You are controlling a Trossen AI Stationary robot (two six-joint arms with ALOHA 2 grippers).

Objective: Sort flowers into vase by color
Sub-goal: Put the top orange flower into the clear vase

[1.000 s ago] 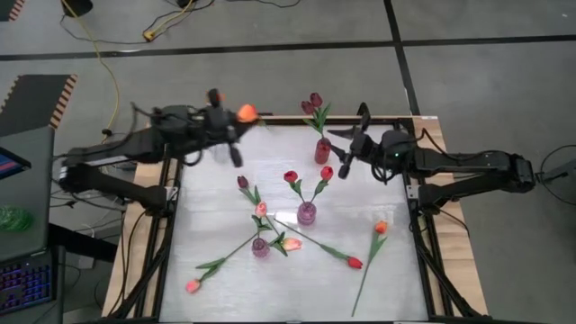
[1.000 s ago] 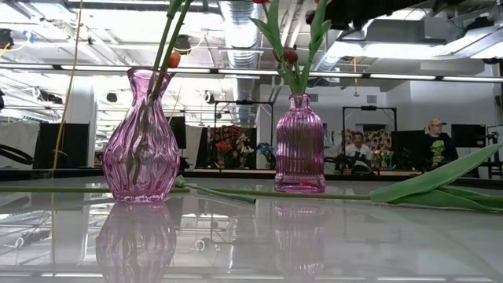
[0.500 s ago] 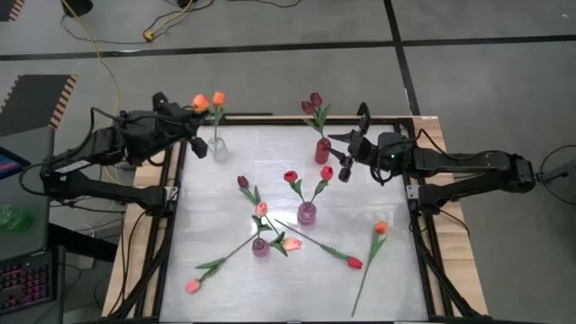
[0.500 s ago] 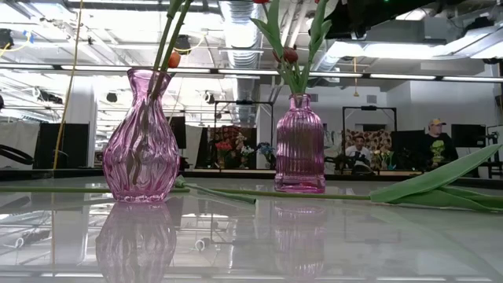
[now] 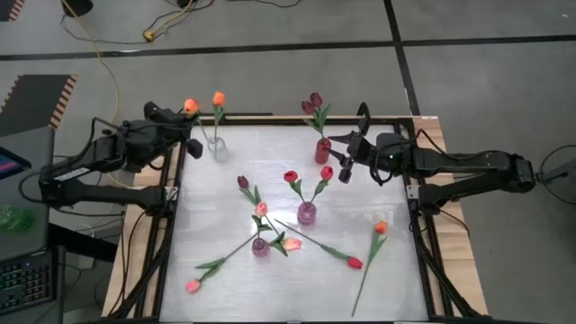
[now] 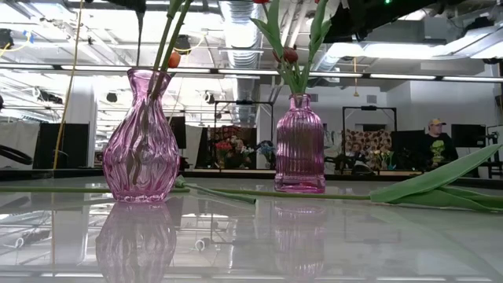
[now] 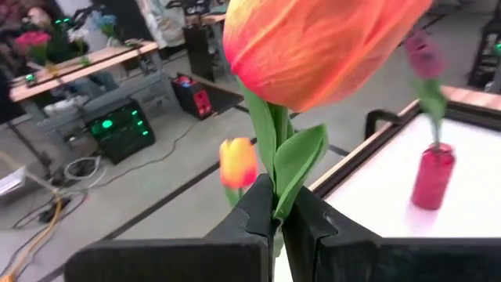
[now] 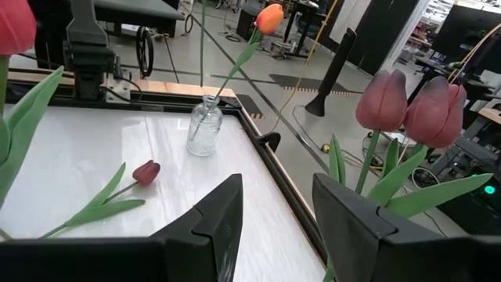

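Currently: orange tulip clamped, clear vase already holds another.
Loose flowers (image 5: 286, 243) lie at 6 o'clock; right gripper (image 5: 346, 160), jaws apart, idles at 2 o'clock. At 10 o'clock, left gripper (image 5: 184, 126) clamps orange tulip (image 5: 190, 106) beside clear vase (image 5: 219, 147); misaligned stem risks tipping it.

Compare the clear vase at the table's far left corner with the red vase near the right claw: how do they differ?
The clear vase is see-through glass; the red vase is coloured. The clear vase holds a single orange tulip; the red vase holds dark maroon tulips. Both stand upright near the table's far edge.
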